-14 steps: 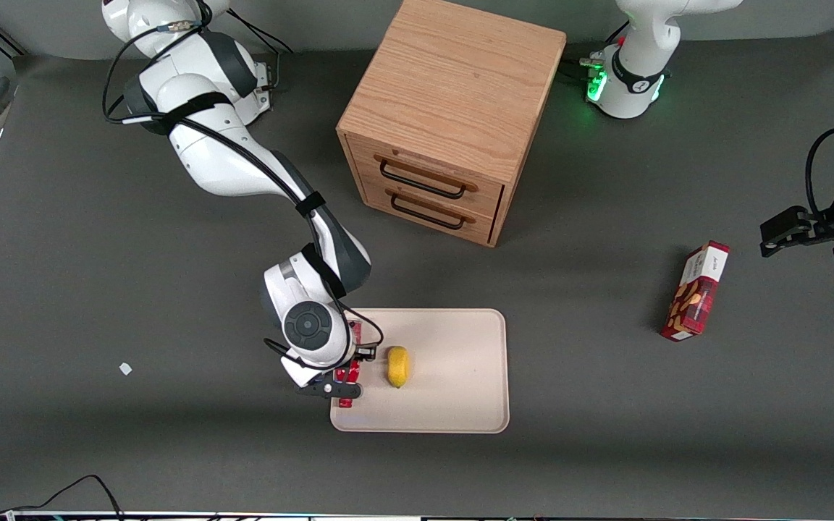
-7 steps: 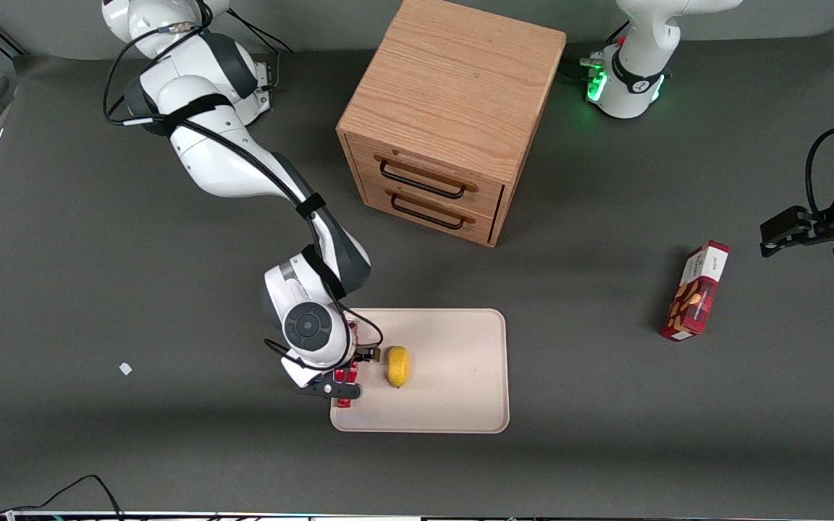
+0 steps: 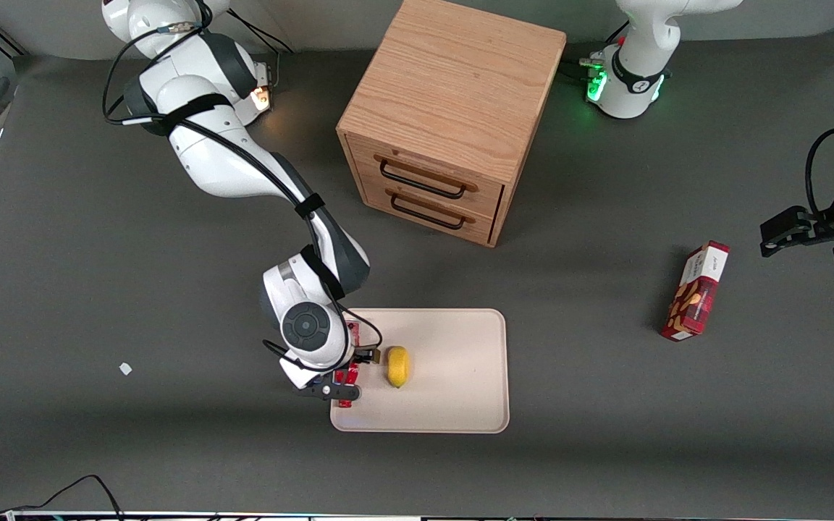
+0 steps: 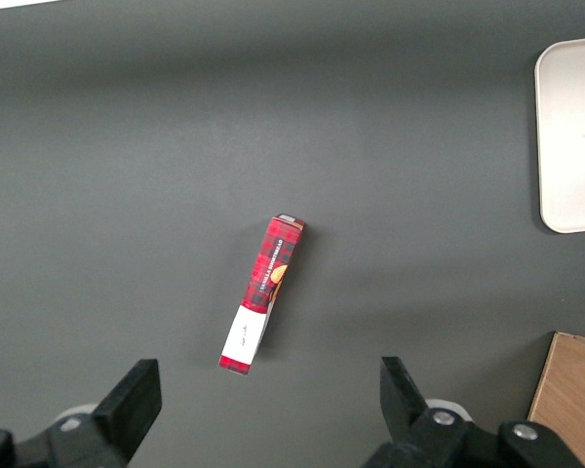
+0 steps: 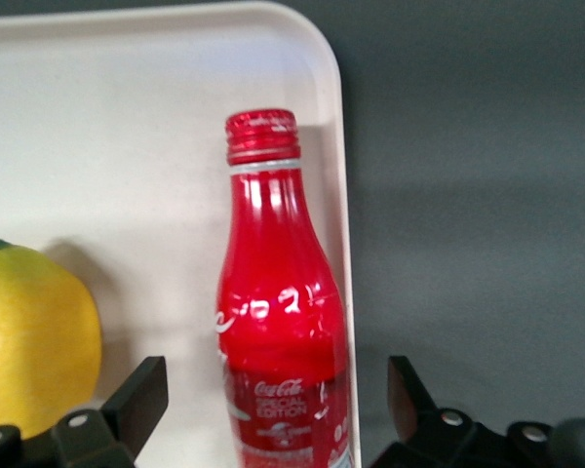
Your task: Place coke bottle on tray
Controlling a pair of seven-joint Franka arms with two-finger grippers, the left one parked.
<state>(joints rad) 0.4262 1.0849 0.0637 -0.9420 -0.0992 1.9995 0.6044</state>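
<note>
Lying on its side along the rim of the tray (image 5: 127, 117), the coke bottle (image 5: 278, 322) is resting at the tray's edge toward the working arm's end of the table, its red cap pointing away from the wrist camera and a yellow lemon (image 5: 34, 331) sitting just beside it on the same cream surface. The right arm's gripper (image 5: 273, 429) is hanging directly over the bottle with its two fingers (image 5: 136, 400) spread wide on either side of the red body and touching nothing, so the claw is holding no load at this moment. Compared with the front view a second ago, the wrist is sitting almost exactly where it was while the bottle (image 3: 349, 376) is showing in the same spot on the tray (image 3: 453, 369), and an orange light is now glowing at the base of the working arm (image 3: 265, 98), where none was showing before. Judged from this, the bottle is already delivered and released, and the task is looking all but finished, with only a clean retreat of the arm remaining. The wooden drawer cabinet (image 3: 453, 116) and the red snack box (image 4: 261, 292) are standing well apart from the tray.
</note>
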